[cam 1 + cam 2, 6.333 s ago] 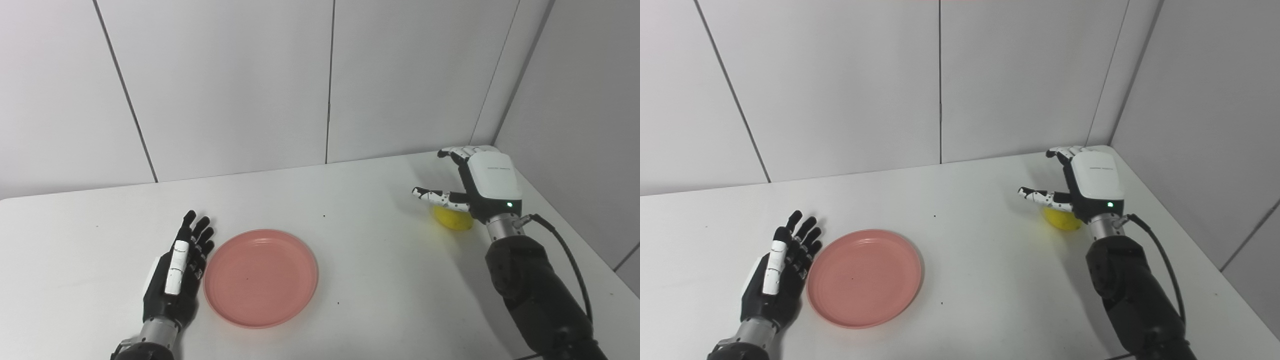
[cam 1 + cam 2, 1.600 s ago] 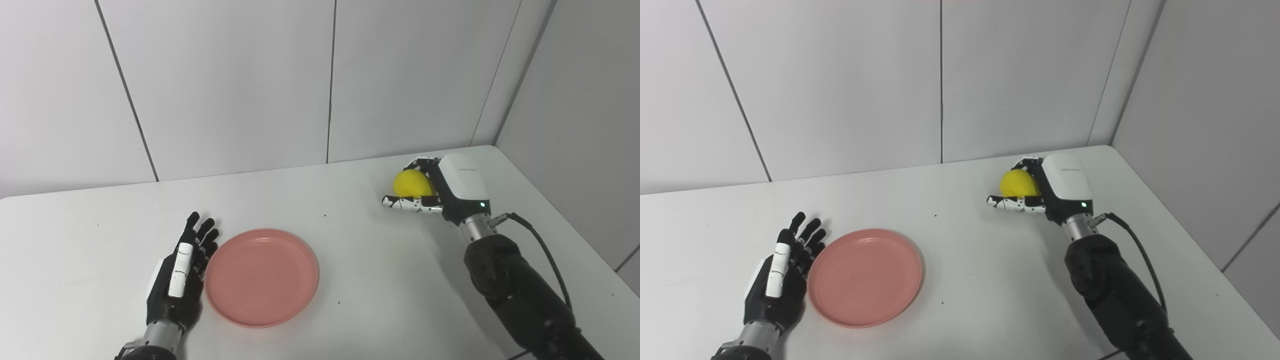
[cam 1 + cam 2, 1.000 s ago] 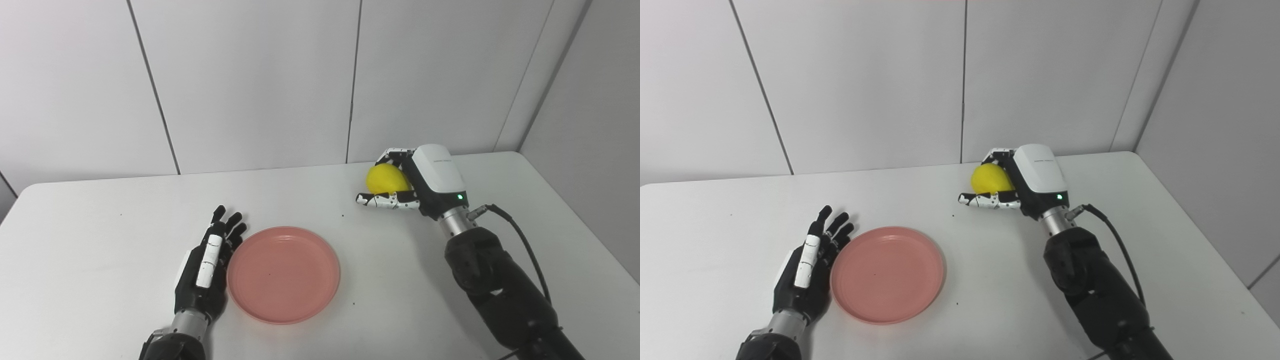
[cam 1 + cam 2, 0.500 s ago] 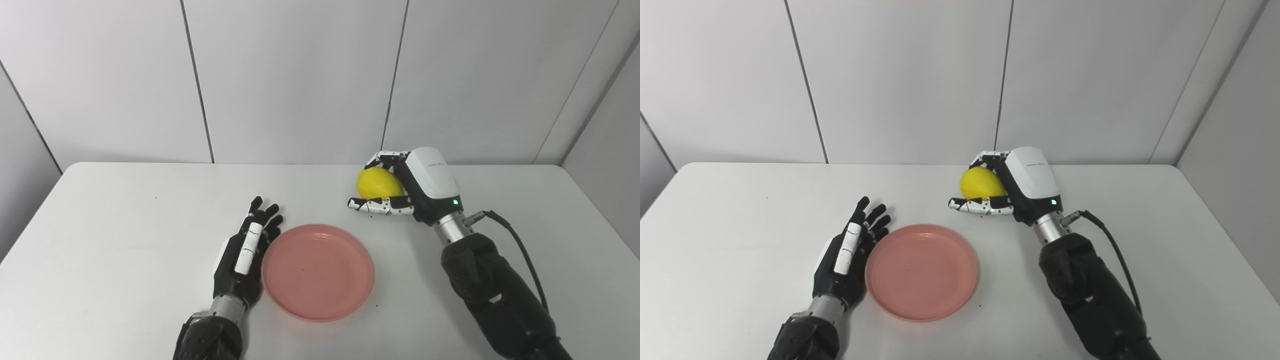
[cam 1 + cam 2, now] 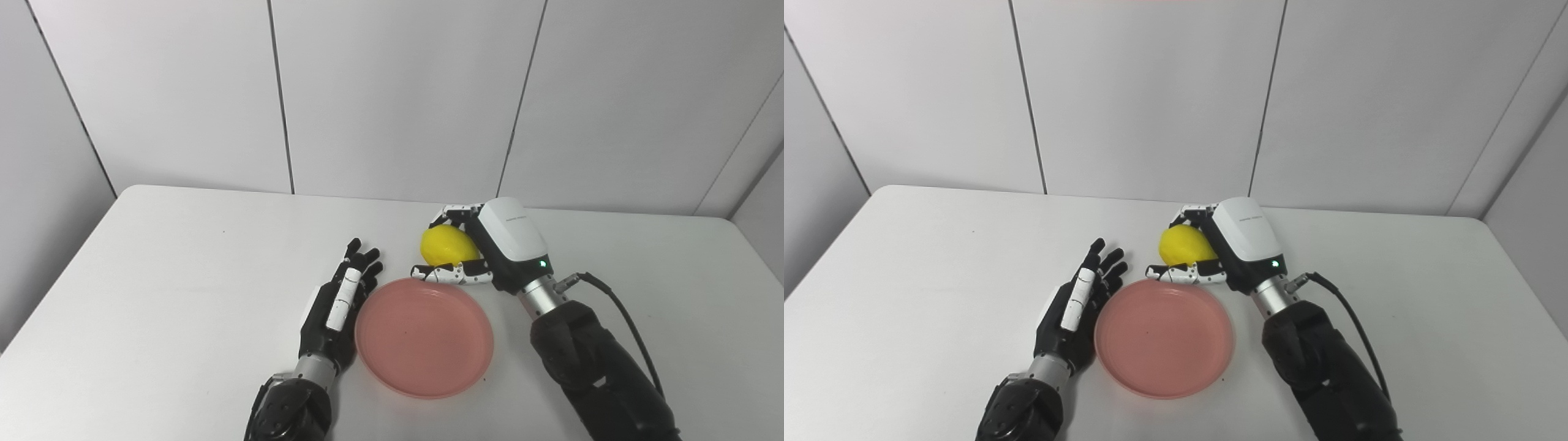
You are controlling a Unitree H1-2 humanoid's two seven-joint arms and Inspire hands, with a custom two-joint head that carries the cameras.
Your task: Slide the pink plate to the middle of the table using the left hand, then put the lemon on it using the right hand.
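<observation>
Beyond plate (image 5: pixel 424 335) rim, lemon (image 5: pixel 448 245) in right hand (image 5: pixel 490 254).

matt pink plate (image 5: pixel 424 337), perhaps plastic, smooth table (image 5: pixel 153 288)

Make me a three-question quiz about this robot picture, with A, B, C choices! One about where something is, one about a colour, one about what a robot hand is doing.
1. Where is the lemon?
A. On the plate
B. In the right robot hand
C. On the floor

2. What colour is the plate?
A. Pink
B. Blue
C. Green

3. What is the left robot hand doing?
A. Holding the lemon
B. Lifting the plate
C. Lying open beside the plate

Answers:
1 B: the lemon sits in the right robot hand.
2 A: the plate is pink.
3 C: the left robot hand lies open by the plate's rim.
</observation>
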